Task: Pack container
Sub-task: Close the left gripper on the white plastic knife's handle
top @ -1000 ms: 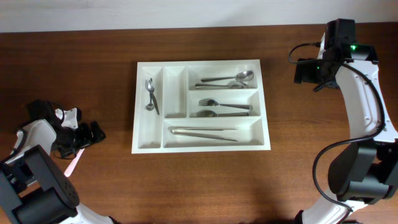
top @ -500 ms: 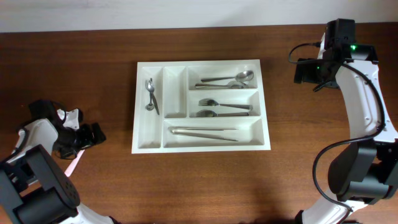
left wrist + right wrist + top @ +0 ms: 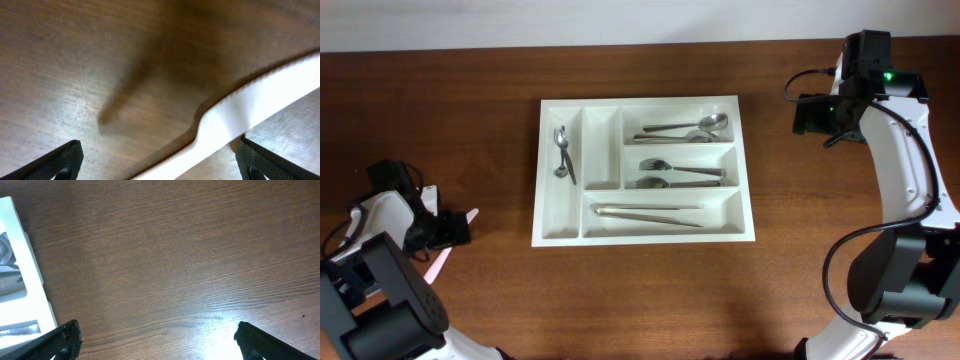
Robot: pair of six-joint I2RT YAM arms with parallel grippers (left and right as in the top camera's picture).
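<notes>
White object (image 3: 240,112) blurred, cropped; container (image 3: 27,255) cut off left.

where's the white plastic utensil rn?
Overhead view: the white plastic utensil lies at the table's left side, outside the container and to its left, passing beneath the open left pincer.

Right gripper (image 3: 162,342) has its dark fingertips (image 3: 62,342) in the bottom corners, spread wide, with only bare brown wood table (image 3: 175,255) between them. White container (image 3: 30,265) corner pokes in at the left edge, a glimpse of metal cutlery (image 3: 6,250) inside. Glare patch low centre.
</notes>
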